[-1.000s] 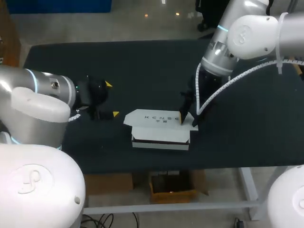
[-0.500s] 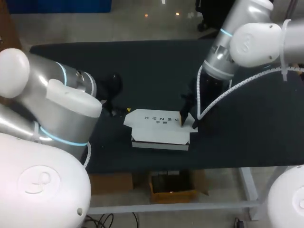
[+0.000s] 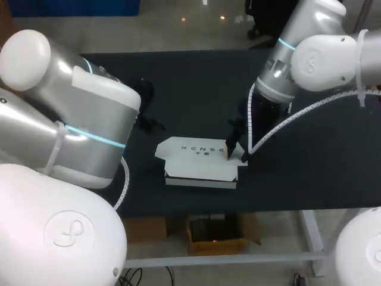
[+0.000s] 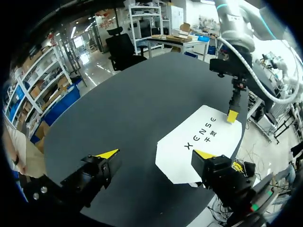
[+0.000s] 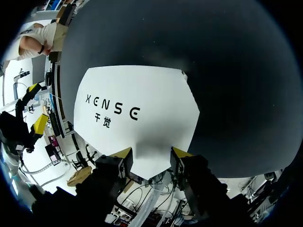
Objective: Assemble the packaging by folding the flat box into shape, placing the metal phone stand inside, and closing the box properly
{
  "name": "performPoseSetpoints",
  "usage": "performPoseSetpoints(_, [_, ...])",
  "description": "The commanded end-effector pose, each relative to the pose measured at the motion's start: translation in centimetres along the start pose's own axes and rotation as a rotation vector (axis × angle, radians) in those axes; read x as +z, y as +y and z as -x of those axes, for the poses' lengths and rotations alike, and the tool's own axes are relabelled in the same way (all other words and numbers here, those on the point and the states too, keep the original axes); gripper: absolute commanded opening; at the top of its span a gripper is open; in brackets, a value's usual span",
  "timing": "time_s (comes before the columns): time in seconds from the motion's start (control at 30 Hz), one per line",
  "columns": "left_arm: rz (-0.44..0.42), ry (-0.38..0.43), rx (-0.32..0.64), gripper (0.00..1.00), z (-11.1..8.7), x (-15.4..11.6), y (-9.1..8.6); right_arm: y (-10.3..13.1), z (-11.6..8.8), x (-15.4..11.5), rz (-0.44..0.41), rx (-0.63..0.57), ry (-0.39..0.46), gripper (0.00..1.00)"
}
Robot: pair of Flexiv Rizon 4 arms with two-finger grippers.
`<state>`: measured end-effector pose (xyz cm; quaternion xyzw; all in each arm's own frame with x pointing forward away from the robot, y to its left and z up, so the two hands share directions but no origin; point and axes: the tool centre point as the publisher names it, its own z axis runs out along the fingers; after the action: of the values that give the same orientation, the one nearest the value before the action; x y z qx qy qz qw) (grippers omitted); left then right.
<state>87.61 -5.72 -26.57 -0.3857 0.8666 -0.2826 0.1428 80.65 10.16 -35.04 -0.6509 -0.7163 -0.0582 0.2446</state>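
Note:
The white box [image 3: 199, 170] stands near the table's front edge, its printed lid [image 3: 191, 149] lying flat over it. In the right wrist view the lid [image 5: 135, 113] spreads out ahead of my right gripper [image 5: 153, 154]. The two yellow tips stand half apart on the lid's end edge, gripping nothing. In the head view this right gripper [image 3: 235, 150] points down at the box's right end. My left gripper [image 4: 156, 154] is wide open, high over the table by the lid's [image 4: 201, 142] left end. In the head view the left gripper [image 3: 149, 123] is mostly hidden behind its arm. No phone stand shows.
The black table [image 3: 196, 89] stretches bare behind the box. My bulky left arm [image 3: 77, 131] covers the table's left part in the head view. The table's front edge [image 3: 238, 208] runs close below the box.
My left arm has swung in from the left toward the box, carrying its open gripper closer to the lid. The right gripper and the box have stayed put.

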Motion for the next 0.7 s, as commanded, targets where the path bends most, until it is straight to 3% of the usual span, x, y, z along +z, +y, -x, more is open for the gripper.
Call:
performPoseSetpoints(0.03, [0.475,0.095,-0.23,1.0,-0.21,0.14,-0.63,-0.3,0.08,0.25,0.01,0.001,-0.001,0.49])
performPoseSetpoints(0.27, [0.731,0.232,-0.534,1.0,-0.54,1.04,-0.16,-0.46,0.2,0.38,0.017,0.0,0.002,0.49])
performPoseSetpoints(0.7, [0.731,0.232,-0.534,1.0,-0.54,1.04,-0.16,-0.57,0.18,0.21,0.043,-0.006,0.005,0.52])
